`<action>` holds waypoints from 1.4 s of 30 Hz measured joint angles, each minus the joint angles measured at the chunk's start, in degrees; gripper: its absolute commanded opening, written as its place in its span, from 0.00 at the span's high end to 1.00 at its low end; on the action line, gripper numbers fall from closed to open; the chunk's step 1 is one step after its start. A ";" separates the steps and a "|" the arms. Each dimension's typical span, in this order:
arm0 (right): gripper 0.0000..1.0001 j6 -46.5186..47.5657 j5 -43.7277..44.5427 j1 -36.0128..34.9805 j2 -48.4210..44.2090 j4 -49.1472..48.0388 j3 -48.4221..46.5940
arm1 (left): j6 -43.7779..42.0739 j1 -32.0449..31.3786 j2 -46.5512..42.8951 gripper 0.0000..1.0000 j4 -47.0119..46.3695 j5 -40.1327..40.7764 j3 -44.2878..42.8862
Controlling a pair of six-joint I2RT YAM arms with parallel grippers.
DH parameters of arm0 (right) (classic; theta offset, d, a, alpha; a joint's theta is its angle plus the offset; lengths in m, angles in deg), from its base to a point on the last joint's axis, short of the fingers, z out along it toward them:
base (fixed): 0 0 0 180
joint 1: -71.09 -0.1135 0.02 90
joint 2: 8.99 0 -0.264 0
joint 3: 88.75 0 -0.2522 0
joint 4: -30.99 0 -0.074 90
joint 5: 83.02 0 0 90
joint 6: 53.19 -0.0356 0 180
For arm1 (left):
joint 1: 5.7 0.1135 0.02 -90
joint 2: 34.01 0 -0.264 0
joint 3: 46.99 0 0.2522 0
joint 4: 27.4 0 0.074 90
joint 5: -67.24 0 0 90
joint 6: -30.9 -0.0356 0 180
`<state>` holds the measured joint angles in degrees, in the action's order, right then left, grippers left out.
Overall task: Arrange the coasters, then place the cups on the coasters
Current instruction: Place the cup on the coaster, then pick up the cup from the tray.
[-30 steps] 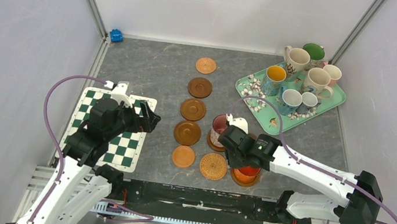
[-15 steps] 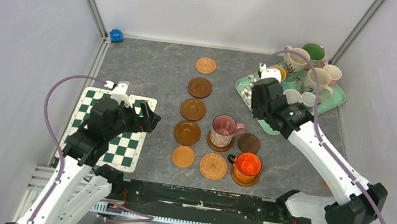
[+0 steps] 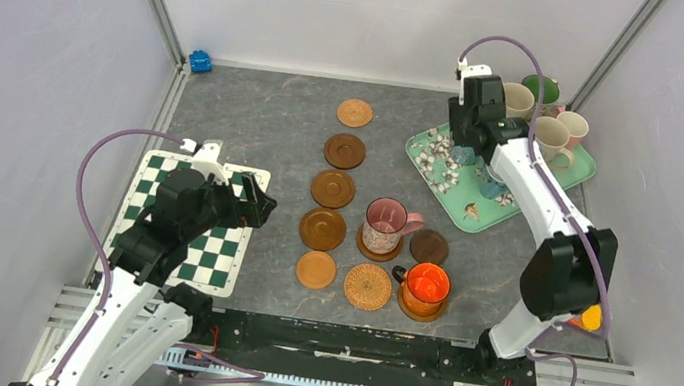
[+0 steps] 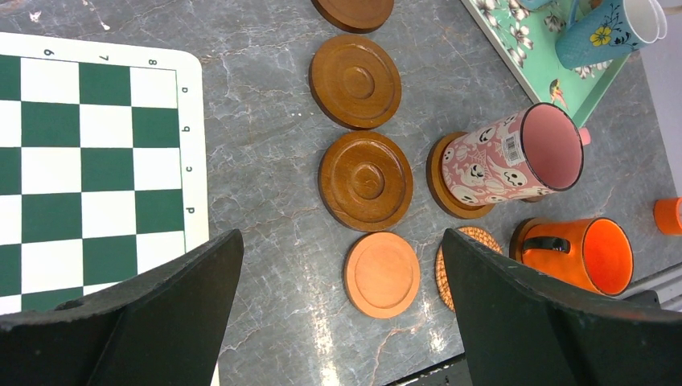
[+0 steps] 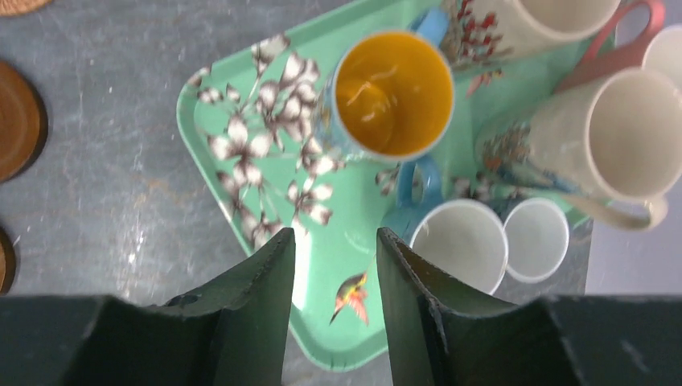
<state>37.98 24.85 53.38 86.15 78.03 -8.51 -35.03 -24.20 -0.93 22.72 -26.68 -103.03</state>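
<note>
Hovering over the mint tray [image 5: 193,92] by the blue cup [image 5: 392,92], right pincer [image 5: 334,241] spread, empty, left pincer [image 4: 342,241] spread wide near the checkered mat [image 4: 80,161].

Your right arm [image 3: 539,196] stretches far forward, with the right gripper [image 5: 334,241] pointing down over the left side of the tray [image 3: 457,204], jaws parted and empty. Your left arm [image 3: 144,246] is bent, well left of the tray, and the left gripper [image 4: 342,241] is spread wide and holds nothing.
</note>
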 measured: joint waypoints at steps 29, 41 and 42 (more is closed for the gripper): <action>0.61 7.48 -13.70 8.37 27.63 -1.29 -20.17 | 0.00 0.00 1.70 0.00 0.42 1.46 0.00; 0.98 8.15 -17.75 8.46 27.96 -2.49 -20.33 | 0.00 0.00 2.45 0.00 0.42 1.46 0.00; 1.00 8.28 -18.43 8.46 27.93 -2.45 -20.41 | 0.00 0.00 2.45 0.00 0.42 1.44 0.00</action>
<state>46.27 6.43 61.84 114.08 75.58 -28.93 -35.03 -24.20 1.51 23.13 -25.24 -103.03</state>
